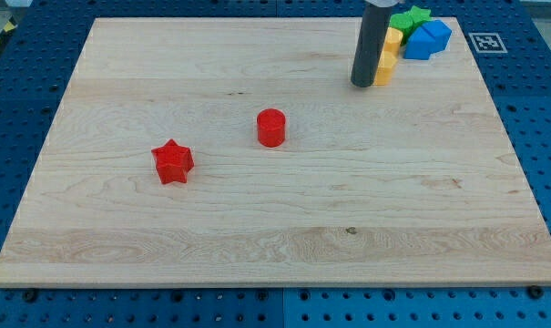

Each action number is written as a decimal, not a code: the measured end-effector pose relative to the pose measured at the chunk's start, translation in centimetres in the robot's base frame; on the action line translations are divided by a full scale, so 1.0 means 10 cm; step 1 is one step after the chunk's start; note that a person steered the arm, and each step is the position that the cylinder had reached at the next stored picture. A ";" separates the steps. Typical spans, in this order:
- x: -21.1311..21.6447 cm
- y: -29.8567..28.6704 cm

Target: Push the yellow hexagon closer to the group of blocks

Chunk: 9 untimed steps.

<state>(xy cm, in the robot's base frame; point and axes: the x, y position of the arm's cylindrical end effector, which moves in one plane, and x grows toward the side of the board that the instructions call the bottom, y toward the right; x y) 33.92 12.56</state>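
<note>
Camera view showed my clawless tip (362, 85) touching the yellow hexagon (385, 67); I judged a gentle rightward nudge best.

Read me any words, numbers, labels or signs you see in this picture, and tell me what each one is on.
No readable words or numbers anywhere.
One sign: a black-and-white square marker, a coded pattern without letters, on the blue pegboard beside the wooden board.
The blocks and my tip carry no print.

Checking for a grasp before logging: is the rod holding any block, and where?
Nothing is held. My tip only stands against the left side of the yellow block.
</note>
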 end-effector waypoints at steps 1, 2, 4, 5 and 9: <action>-0.03 0.05; -0.03 0.17; -0.08 0.26; -0.24 0.26; -0.10 -0.54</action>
